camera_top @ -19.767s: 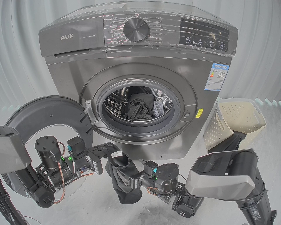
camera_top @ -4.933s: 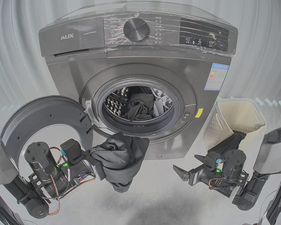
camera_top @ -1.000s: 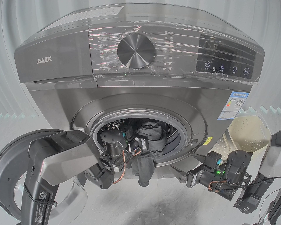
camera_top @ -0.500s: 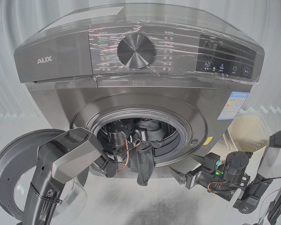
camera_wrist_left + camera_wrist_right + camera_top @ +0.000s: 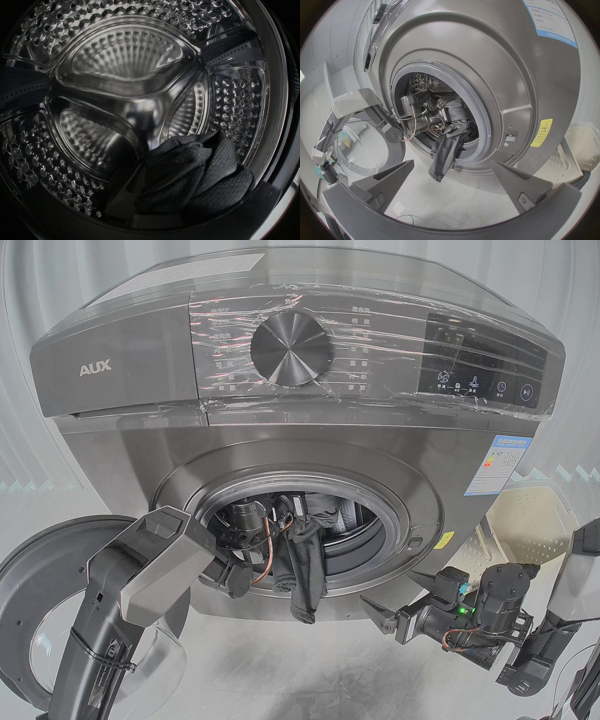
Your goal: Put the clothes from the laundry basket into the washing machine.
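Item 1, far left: door [image 5: 31, 577] of the washing machine [image 5: 125, 446], swung fully open and low to the floor; this leaves you an unobstructed way into the opening

Item 2: left end effector [image 5: 295, 509], reached inside the round opening just past the rim, pinching the top of a dark garment [image 5: 305, 577]. It is held about mid-height in the opening, and the cloth still drapes over the lower rim

Item 3: the dark garment, only partly loaded. Its upper end is bunched at the left end effector inside the opening, and its long lower end hangs over the rim and down the machine's front. You would likely need to carry it deeper before letting go, or the tail may slide back out

Item 4: drum [image 5: 125, 62], with dark knit fabric [image 5: 187, 175] low at its front; you cannot tell whether this is the held garment or other laundry

Item 5: right end effector [image 5: 390, 593], spread wide and empty, low before the machine between the opening and the basket, apparently parked out of the way

Item 6, far right: laundry basket [image 5: 537, 521], cream and perforated, just beside the machine's right corner, within your right arm's reach
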Robot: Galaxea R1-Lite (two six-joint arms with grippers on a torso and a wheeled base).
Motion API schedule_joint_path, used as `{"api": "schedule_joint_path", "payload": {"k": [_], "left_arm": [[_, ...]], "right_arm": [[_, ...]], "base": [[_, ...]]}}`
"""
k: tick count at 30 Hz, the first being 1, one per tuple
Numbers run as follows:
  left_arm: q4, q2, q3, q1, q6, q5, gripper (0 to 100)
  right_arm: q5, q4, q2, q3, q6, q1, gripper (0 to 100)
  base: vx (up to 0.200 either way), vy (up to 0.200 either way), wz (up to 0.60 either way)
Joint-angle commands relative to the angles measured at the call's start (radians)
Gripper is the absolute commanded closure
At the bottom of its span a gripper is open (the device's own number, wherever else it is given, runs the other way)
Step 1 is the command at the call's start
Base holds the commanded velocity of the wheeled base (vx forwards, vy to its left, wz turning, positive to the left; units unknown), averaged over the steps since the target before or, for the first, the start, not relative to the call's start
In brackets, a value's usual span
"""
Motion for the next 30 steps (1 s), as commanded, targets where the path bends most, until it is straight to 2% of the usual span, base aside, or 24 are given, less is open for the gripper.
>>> {"api": "schedule_joint_path", "payload": {"k": [1,4,5,13,21,23,27,30], "left_arm": [[0.0,0.007,-0.011,-0.001,-0.001,0.004,100],[0.0,0.004,0.004,-0.004,-0.001,0.004,100],[0.0,0.003,0.007,-0.005,-0.001,0.004,0],[0.037,-0.077,0.153,-0.013,0.001,-0.002,0],[0.063,-0.154,0.334,-0.03,0.005,-0.068,0],[0.063,-0.162,0.369,-0.039,0.015,-0.088,0],[0.06,-0.16,0.417,-0.043,0.059,-0.114,0],[0.06,-0.155,0.432,-0.057,0.07,-0.123,0]], "right_arm": [[0.0,0.0,0.003,0.0,0.0,0.002,0],[0.0,0.0,0.003,0.0,0.0,0.002,0],[0.0,0.0,0.003,0.0,0.0,0.002,0],[0.0,0.0,0.005,0.0,0.0,0.002,0],[0.0,0.0,0.005,0.0,0.0,0.002,0],[0.0,0.0,0.005,0.0,0.0,0.002,0],[0.0,0.0,0.009,0.0,0.0,0.002,0],[0.0,0.0,0.009,-0.002,0.0,0.002,0]], "base": [[0.0,0.0,0.0],[0.0,0.0,0.0],[0.0,0.0,0.0],[0.0,0.0,0.0],[0.0,0.0,0.0],[0.0,0.0,0.0],[0.0,0.0,0.0],[0.0,0.0,0.0]]}}
